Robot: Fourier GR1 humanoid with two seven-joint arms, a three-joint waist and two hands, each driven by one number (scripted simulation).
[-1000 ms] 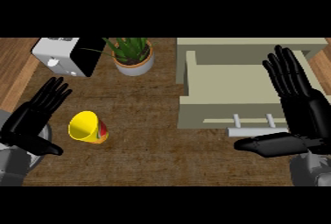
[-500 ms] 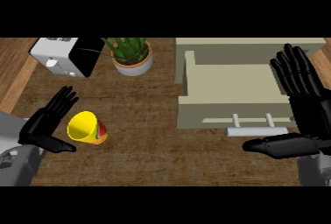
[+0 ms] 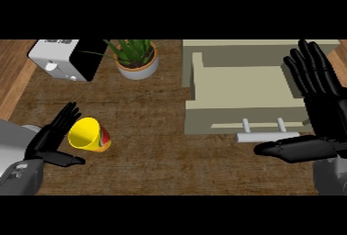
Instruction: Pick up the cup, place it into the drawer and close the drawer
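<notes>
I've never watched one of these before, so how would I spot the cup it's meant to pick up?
Start from the big beige open drawer on the right of the wooden counter, then look across to the lower left. There the left hand stands open beside the cup. It is the only bright yellow thing, standing upright with a red patch on its side.

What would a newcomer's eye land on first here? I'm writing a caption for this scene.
The bright yellow cup at lower left, standing upright on the brown counter, with the left hand open right beside it. Then the pale open drawer at upper right, with the big black right hand spread over its right edge.
</notes>
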